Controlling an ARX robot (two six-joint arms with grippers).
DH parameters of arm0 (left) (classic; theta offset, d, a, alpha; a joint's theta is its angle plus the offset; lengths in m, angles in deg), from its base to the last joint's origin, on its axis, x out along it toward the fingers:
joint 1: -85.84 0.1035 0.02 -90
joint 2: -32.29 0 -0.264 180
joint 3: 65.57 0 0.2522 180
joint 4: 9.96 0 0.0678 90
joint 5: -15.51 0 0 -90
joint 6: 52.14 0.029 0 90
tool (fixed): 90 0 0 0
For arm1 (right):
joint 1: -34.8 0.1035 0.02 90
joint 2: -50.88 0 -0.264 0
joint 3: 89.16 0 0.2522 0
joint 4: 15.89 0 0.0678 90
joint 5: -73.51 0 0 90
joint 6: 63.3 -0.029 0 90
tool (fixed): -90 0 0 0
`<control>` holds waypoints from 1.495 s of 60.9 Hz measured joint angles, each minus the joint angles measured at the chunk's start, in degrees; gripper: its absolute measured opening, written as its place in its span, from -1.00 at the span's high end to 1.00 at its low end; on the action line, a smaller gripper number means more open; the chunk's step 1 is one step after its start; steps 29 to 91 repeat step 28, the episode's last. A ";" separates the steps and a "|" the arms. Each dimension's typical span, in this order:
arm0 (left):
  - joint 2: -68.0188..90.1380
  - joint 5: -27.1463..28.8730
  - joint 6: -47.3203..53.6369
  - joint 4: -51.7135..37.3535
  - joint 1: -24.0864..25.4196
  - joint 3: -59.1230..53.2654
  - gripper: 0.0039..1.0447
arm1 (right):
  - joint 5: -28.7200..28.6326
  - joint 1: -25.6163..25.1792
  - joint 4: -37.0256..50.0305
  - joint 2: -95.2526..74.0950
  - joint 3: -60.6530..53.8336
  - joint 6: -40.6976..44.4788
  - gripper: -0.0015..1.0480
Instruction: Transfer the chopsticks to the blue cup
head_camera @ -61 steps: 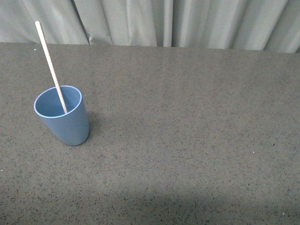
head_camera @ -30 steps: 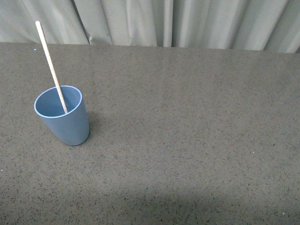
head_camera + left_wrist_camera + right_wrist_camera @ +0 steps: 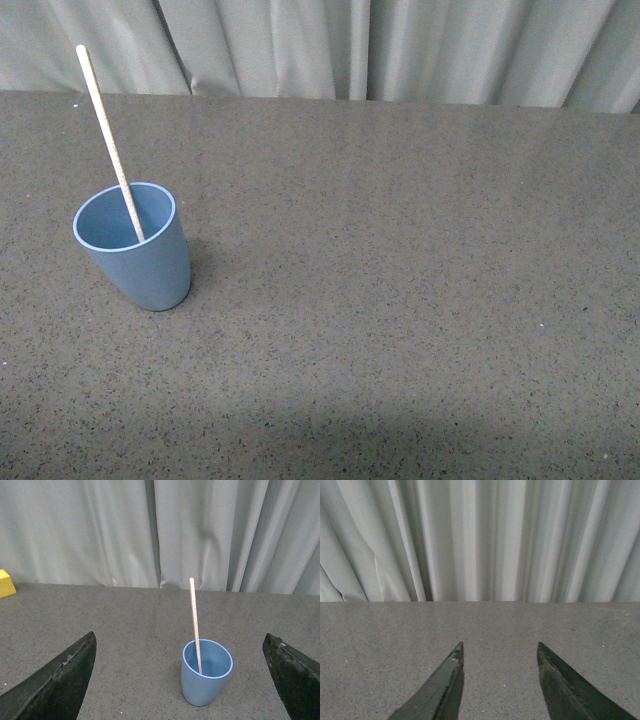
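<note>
A speckled grey table (image 3: pixel 400 300) runs back to pale curtains (image 3: pixel 400 45). At its left stands the blue cup (image 3: pixel 138 255), upright, with the chopsticks (image 3: pixel 108 140) (one pale stick) inside, leaning on the rim. The left claw (image 3: pixel 182 680) gapes wide, empty, short of the cup; the right claw (image 3: pixel 497 680) is parted, empty.

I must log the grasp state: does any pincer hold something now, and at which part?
Nothing is held. The left pincer and the right pincer are both open and empty; the chopstick stands free in the blue cup.
</note>
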 joint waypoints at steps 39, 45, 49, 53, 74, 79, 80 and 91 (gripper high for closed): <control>0.00 0.00 -0.02 0.00 0.00 0.00 -0.88 | 0.00 0.00 -0.02 0.00 0.00 -0.02 -0.82; 0.00 0.00 -0.02 0.00 0.00 0.00 -0.88 | 0.00 0.00 -0.02 0.00 0.00 -0.02 -0.82; 0.00 0.00 -0.02 0.00 0.00 0.00 -0.88 | 0.00 0.00 -0.02 0.00 0.00 -0.02 -0.82; 0.00 0.00 -0.02 0.00 0.00 0.00 -0.88 | 0.00 0.00 -0.02 0.00 0.00 -0.02 -0.82; 0.00 0.00 -0.02 0.00 0.00 0.00 -0.88 | 0.00 0.00 -0.02 0.00 0.00 -0.02 -0.82; 0.00 0.00 -0.02 0.00 0.00 0.00 -0.88 | 0.00 0.00 -0.02 0.00 0.00 -0.02 -0.82; 0.00 0.00 -0.02 0.00 0.00 0.00 -0.88 | 0.00 0.00 -0.02 0.00 0.00 -0.02 -0.82; 0.00 0.00 -0.02 0.00 0.00 0.00 -0.88 | 0.00 0.00 -0.02 0.00 0.00 -0.02 -0.82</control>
